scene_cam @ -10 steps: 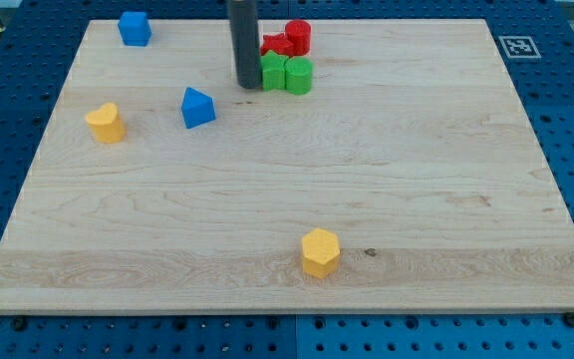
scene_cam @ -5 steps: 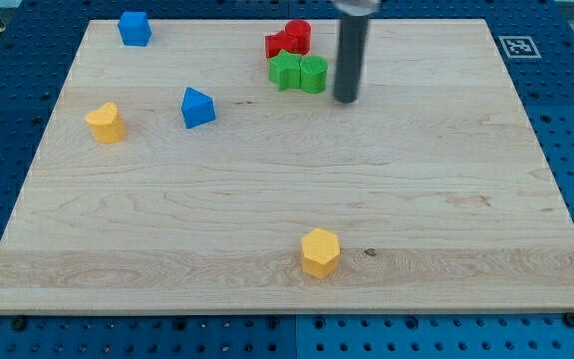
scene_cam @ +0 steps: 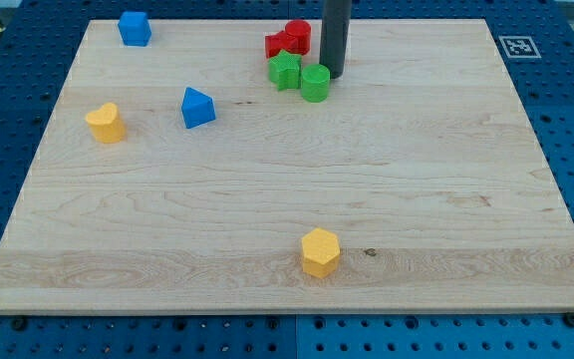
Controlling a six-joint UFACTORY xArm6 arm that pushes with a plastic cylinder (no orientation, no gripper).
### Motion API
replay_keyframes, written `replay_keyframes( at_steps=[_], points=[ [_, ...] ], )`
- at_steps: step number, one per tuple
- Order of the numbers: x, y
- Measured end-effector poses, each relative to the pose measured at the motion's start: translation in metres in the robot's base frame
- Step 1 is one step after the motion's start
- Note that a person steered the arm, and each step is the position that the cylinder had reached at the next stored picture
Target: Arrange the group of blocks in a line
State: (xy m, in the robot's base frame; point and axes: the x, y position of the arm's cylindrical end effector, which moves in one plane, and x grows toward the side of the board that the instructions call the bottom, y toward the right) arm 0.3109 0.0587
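My tip (scene_cam: 334, 76) stands near the view's top centre, just to the right of a cluster of red and green blocks. A green cylinder (scene_cam: 315, 83) sits right beside the tip, at its lower left. A green star-shaped block (scene_cam: 285, 71) touches the cylinder's left side. Two red blocks lie just above them: a round one (scene_cam: 298, 36) and a flatter one (scene_cam: 277, 45) at its left.
A blue block (scene_cam: 135, 27) sits at the top left corner of the wooden board (scene_cam: 287, 179). A blue wedge-like block (scene_cam: 197, 107) and a yellow block (scene_cam: 106, 123) lie at the left. A yellow hexagonal block (scene_cam: 320, 251) lies near the bottom centre.
My tip went from the left of the green blocks, round to their right, then up beside the cylinder. The green blocks slid right; the cylinder now sits lower than the star.
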Motion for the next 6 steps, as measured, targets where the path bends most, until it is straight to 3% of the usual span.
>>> replay_keyframes(
  at_steps=[1, 4, 5, 6],
  points=[
    [0.036, -0.003],
    [0.075, -0.002],
    [0.084, -0.018],
    [0.06, -0.019]
  ],
)
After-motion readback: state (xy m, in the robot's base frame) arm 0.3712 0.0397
